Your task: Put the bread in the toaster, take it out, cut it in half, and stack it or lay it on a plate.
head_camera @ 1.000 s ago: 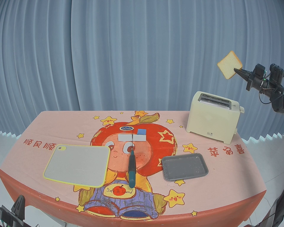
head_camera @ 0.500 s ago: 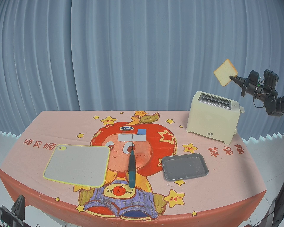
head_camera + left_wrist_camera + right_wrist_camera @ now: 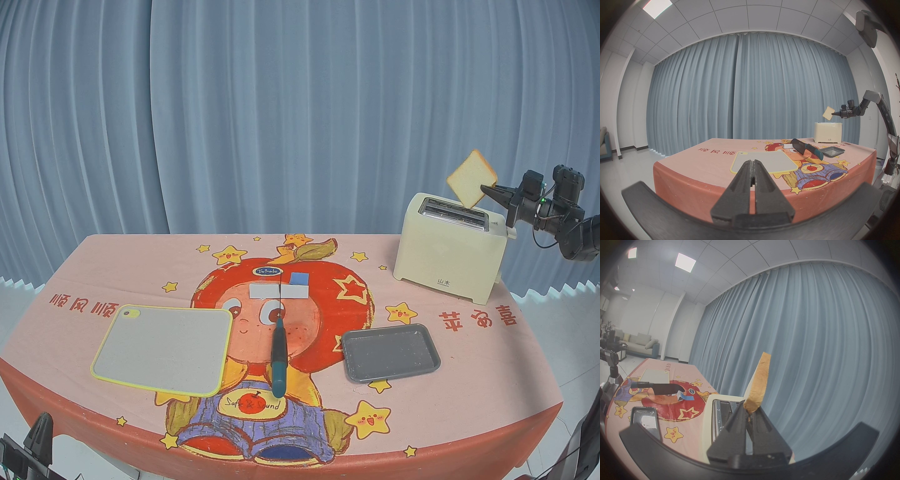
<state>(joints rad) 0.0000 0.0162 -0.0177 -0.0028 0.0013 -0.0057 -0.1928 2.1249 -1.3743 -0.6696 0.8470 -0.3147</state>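
**Bread Held Over Toaster, First Step Not Yet Done**

At the near left, off the table's edge, the left gripper (image 3: 753, 162) is seen clenched on nothing. On the table, the cutting board (image 3: 164, 349) is laid flat. The knife (image 3: 279, 353) is left untouched just to its right. Farther right, the dark tray (image 3: 390, 352), judged to serve as the plate, is set well apart from the bread. At the far right, the bread (image 3: 472, 178) is held tilted just above the toaster (image 3: 451, 250). It is pinched by one corner in the right gripper (image 3: 486, 187). Its lowest corner is seen close to the slot but not inside. Loading, toasting, removal, halving and plating are all judged to remain.
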